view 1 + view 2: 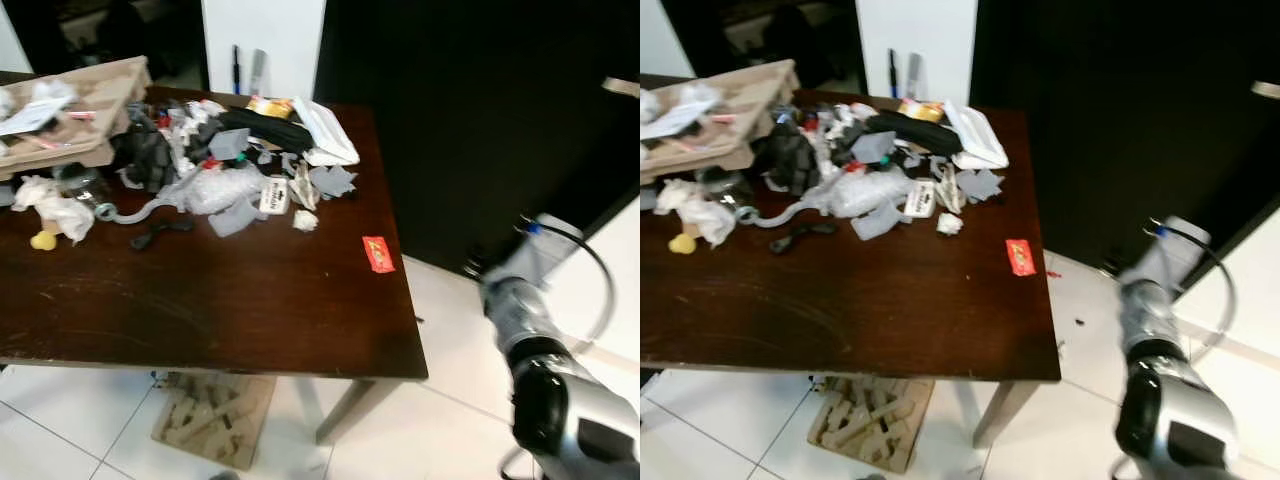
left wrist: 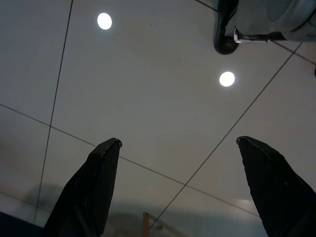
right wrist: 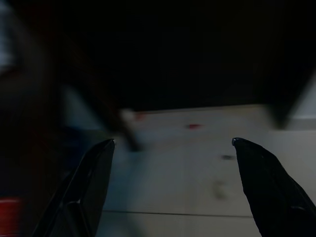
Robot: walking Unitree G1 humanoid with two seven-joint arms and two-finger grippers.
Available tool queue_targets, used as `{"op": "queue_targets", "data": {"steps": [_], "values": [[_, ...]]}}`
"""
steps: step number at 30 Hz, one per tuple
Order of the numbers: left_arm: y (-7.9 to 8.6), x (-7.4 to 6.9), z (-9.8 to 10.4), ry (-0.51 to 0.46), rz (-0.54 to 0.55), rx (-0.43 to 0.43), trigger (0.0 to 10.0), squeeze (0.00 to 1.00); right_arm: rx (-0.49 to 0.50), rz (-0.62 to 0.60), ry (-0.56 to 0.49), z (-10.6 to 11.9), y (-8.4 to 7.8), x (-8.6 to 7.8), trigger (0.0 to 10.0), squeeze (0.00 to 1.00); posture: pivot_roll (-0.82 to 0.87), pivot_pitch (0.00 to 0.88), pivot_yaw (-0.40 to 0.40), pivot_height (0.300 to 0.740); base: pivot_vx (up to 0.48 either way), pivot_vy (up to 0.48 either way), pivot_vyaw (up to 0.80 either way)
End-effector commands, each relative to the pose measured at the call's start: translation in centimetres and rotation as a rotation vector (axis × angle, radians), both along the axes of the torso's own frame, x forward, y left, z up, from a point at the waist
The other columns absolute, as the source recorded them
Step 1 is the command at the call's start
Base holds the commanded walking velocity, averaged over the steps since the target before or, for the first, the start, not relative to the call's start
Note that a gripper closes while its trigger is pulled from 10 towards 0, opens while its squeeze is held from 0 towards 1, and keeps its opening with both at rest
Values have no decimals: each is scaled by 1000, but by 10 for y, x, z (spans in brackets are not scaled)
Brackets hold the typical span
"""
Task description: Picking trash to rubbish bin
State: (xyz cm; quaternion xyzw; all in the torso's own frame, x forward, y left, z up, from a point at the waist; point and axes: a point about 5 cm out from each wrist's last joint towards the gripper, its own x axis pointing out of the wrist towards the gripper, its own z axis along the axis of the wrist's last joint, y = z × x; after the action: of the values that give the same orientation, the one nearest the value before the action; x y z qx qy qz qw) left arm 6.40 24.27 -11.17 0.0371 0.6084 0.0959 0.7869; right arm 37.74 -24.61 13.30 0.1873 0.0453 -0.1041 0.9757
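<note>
A heap of trash (image 1: 230,170) lies at the far side of a dark wooden table (image 1: 200,310): grey wrappers, crumpled plastic, paper scraps and black bits. A small red wrapper (image 1: 378,253) lies alone near the table's right edge. Crumpled white paper (image 1: 55,205) and a small yellow piece (image 1: 43,240) sit at the left. My right arm (image 1: 530,320) reaches out past the table's right side, at about table-top height. In the blurred, dark right wrist view, the right gripper (image 3: 173,141) is open and holds nothing. My left gripper (image 2: 178,140) is open above white floor tiles.
A cardboard tray (image 1: 80,110) with scraps stands at the table's far left. A flat cardboard piece (image 1: 212,415) lies on the white tiled floor under the table. A dark wall (image 1: 480,120) rises behind the table's right side, and a cable loops off my right arm.
</note>
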Motion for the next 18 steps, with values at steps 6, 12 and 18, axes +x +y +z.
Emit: {"op": "queue_targets", "data": {"steps": [6,12,18], "values": [[-9,-26,-5,46,22,-22,10000,0,86,242,-45,9,36,12,10000,0,272,199,-92,740,0,0,0],[-7,-41,-6,74,35,-17,10000,0,-87,422,13,10,49,13,10000,0,280,219,-90,740,0,0,0],[-5,-42,-5,76,38,-15,10000,0,-136,453,47,11,48,14,10000,0,280,219,-90,740,0,0,0]]}}
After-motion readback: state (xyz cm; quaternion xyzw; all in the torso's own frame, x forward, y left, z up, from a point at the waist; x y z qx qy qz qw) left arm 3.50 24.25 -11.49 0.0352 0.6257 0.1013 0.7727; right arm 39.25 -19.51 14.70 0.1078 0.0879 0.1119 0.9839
